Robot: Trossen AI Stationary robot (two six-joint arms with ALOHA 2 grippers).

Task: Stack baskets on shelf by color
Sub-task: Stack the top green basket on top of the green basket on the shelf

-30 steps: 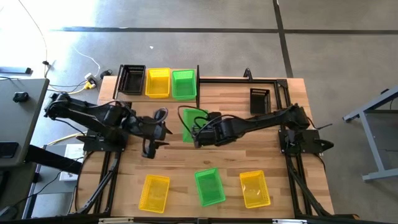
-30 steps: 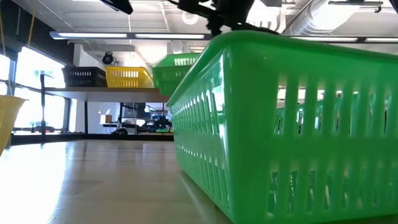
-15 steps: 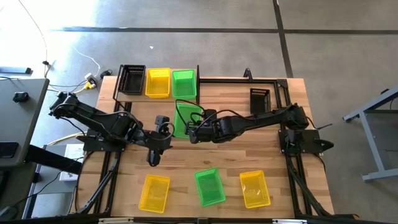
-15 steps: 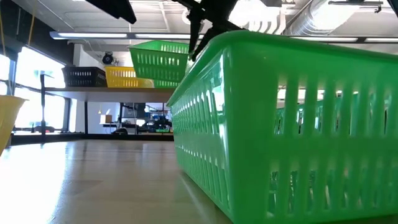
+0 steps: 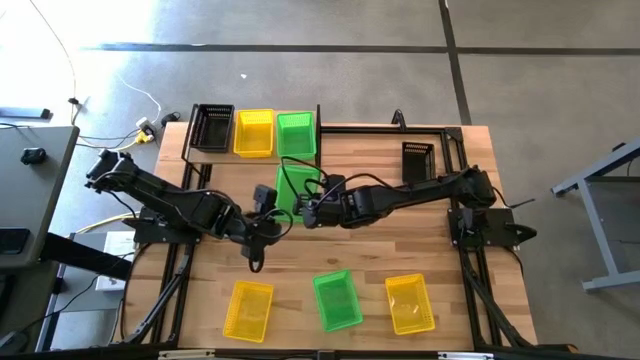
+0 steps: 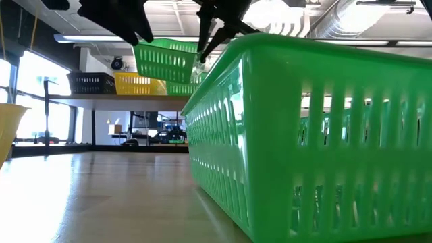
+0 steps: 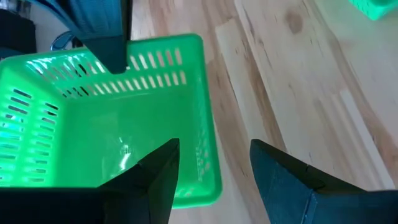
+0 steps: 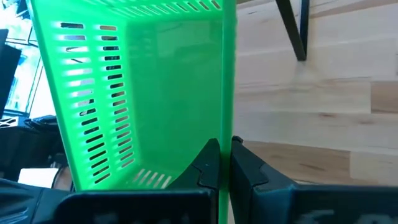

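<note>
My right gripper [image 5: 312,208] is shut on a green basket [image 5: 298,184] and holds it tilted above the table's middle; in the low view that basket [image 6: 165,61] hangs in front of the shelf [image 6: 121,98]. On the shelf [image 5: 188,152] at the far left stand a black basket [image 5: 211,128], a yellow basket [image 5: 254,132] and a green basket [image 5: 296,135]. My left gripper [image 7: 214,180] is open just left of the held basket [image 7: 106,118], touching nothing. My right gripper pinches the rim of one basket wall [image 8: 228,134], one finger [image 8: 208,167] inside the basket and the other outside. The fingers slant down from the table's right side. The basket is lifted clear of the table and tilted.
A black basket [image 5: 417,160] sits on the table at the far right. Along the near edge lie a yellow basket [image 5: 248,309], a green basket [image 5: 337,299] and another yellow basket [image 5: 410,302]. The near green basket [image 6: 310,135] fills the low view's foreground.
My right gripper has carried the green basket a little toward the shelf, raising and tipping it. My left gripper has moved right toward the held basket, sinking and rolling its wrist, and has stayed open.
</note>
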